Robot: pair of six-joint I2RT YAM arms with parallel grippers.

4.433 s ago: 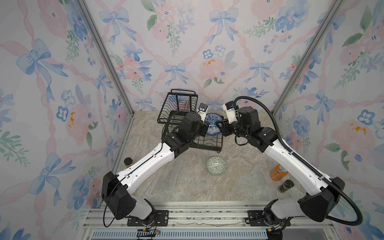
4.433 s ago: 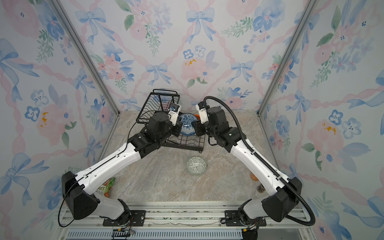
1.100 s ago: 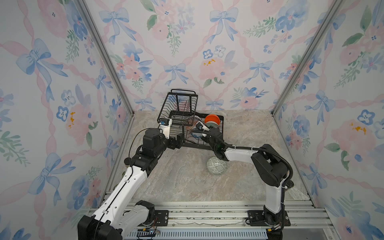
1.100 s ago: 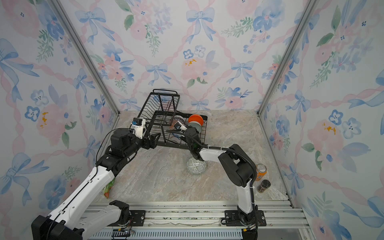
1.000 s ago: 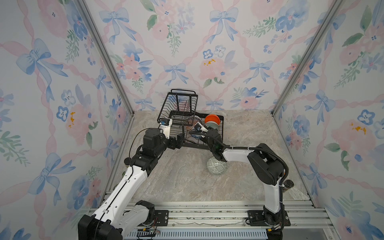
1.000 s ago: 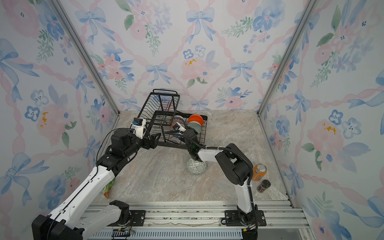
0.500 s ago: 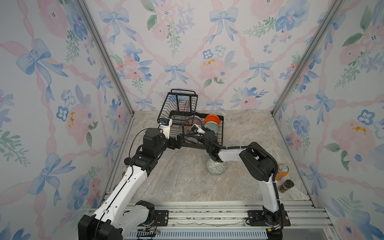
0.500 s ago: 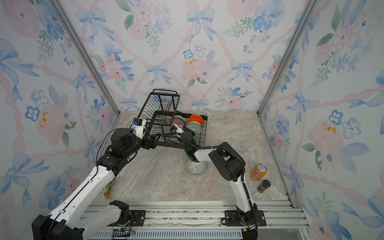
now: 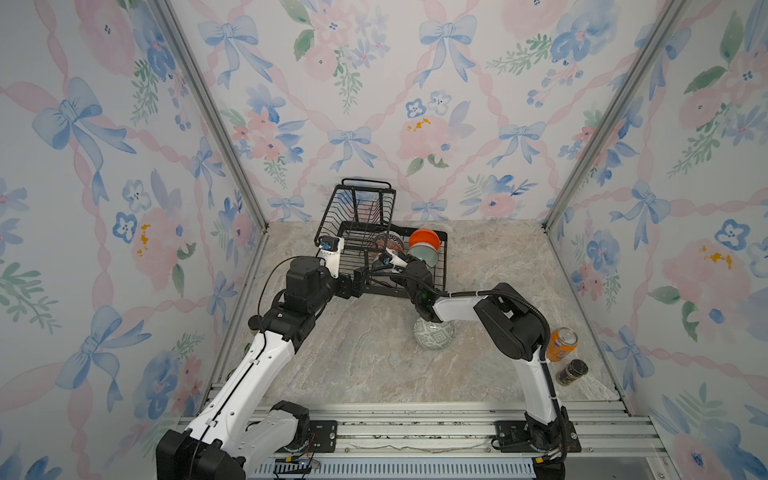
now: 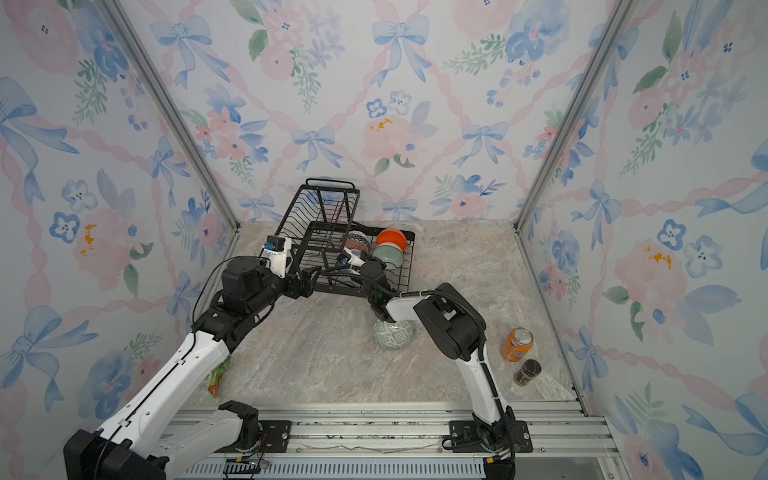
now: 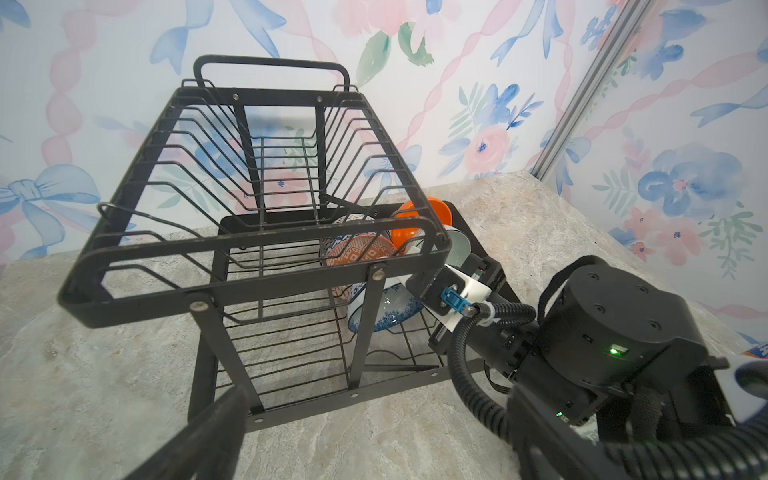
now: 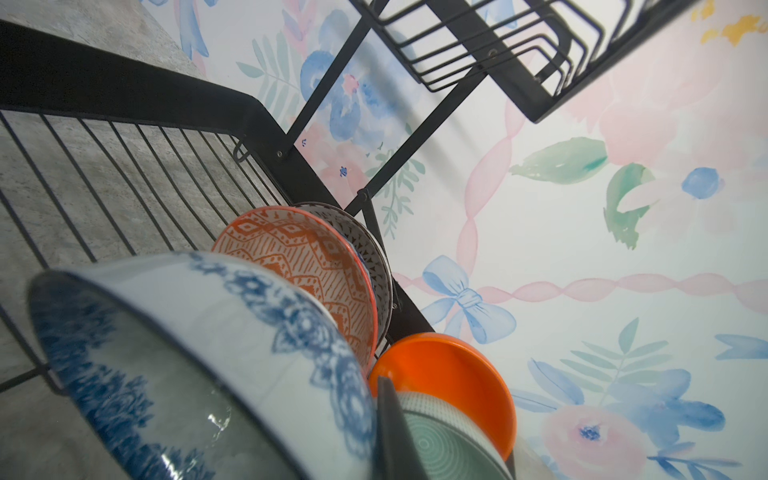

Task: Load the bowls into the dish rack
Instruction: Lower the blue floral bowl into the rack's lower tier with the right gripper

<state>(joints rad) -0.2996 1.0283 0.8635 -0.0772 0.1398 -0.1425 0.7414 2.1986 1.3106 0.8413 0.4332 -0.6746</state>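
The black wire dish rack (image 9: 359,210) (image 10: 322,208) stands at the back of the table. In its lower tray lean an orange bowl (image 9: 424,238) (image 12: 449,374), a mint green bowl (image 9: 424,254) (image 12: 440,440), an orange-white patterned bowl (image 12: 307,266) (image 11: 357,251) and a white-black patterned bowl (image 12: 372,245). My right gripper (image 9: 383,269) (image 12: 374,399) reaches into the tray, shut on the rim of the blue-white floral bowl (image 12: 232,332) (image 11: 386,313). My left gripper (image 9: 356,282) (image 11: 374,449) stands open at the rack's front left foot, holding nothing. A green-white geometric bowl (image 9: 433,334) (image 10: 392,334) lies upside down on the table.
An orange drink can (image 9: 561,343) and a dark jar (image 9: 572,372) stand by the right wall. A green and orange packet (image 10: 218,374) lies under my left arm. The rack's raised upper basket (image 11: 257,166) overhangs the tray's left half.
Seconds ago both grippers were high over the rack. In the last second my right arm moved slightly leftward, with its gripper still in the tray. The left arm has not moved.
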